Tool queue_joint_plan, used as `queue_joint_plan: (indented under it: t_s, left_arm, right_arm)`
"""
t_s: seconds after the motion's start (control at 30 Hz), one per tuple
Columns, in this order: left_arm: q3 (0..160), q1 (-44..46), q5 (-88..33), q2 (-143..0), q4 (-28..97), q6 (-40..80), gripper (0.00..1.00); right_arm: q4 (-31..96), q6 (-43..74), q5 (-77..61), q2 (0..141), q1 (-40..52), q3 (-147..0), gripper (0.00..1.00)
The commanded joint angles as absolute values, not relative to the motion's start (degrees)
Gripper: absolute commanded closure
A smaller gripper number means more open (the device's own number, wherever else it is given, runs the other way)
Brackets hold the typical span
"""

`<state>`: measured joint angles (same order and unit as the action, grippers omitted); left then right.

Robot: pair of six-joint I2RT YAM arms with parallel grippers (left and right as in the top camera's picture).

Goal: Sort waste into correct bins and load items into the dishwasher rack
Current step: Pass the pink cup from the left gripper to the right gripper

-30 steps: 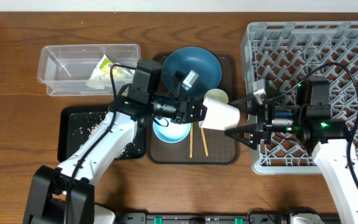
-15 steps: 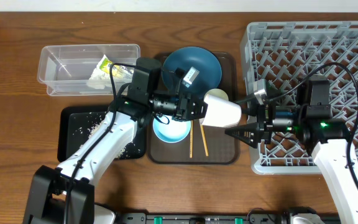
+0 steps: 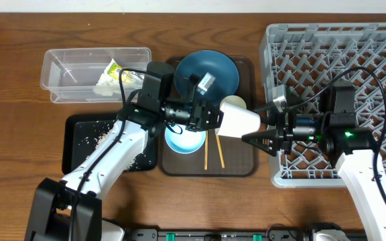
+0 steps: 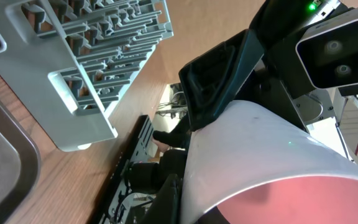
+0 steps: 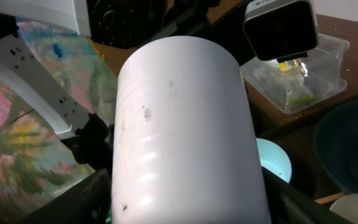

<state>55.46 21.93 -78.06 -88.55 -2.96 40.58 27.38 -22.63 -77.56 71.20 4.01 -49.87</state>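
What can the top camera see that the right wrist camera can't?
Only overhead: the rack and the black tray with crumbs on it. Only right wrist: tiny dark specks on the side of the cup, seen close up. Both: that white cup, the clear tub, the pale blue bowl and the blue dish.

I see the rack (image 3: pixel 334 30) at the bench's (image 3: pixel 19 134) right, tub (image 3: pixel 66 73) far left, black tray (image 3: pixel 72 161) before it, serving tray (image 3: pixel 240 161) between, cup (image 3: pixel 240 122) above it.
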Motion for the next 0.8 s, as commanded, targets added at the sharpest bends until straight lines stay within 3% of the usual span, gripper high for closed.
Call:
queue_joint_plan:
  t_s: [0.0, 0.4, 0.5, 0.77]
  left_arm:
    - [56.2, 22.0, -77.6, -88.7, -3.1, 41.3, 0.94]
    - [56.2, 22.0, -77.5, -88.7, -3.1, 41.2, 0.93]
    - [56.2, 22.0, -77.4, -88.7, -3.1, 39.1, 0.77]
    - [55.6, 22.0, -70.8, -88.7, -2.1, 32.8, 0.64]
  right_arm:
    - [27.4, -23.2, -79.7, 71.3, 4.9, -50.9, 0.33]
    - [27.7, -23.2, -77.8, 71.3, 5.0, -50.9, 0.45]
    - [27.9, -23.2, -77.8, 71.3, 5.0, -50.9, 0.54]
    - [29.3, -16.8, -65.1, 71.3, 5.0, -50.9, 0.69]
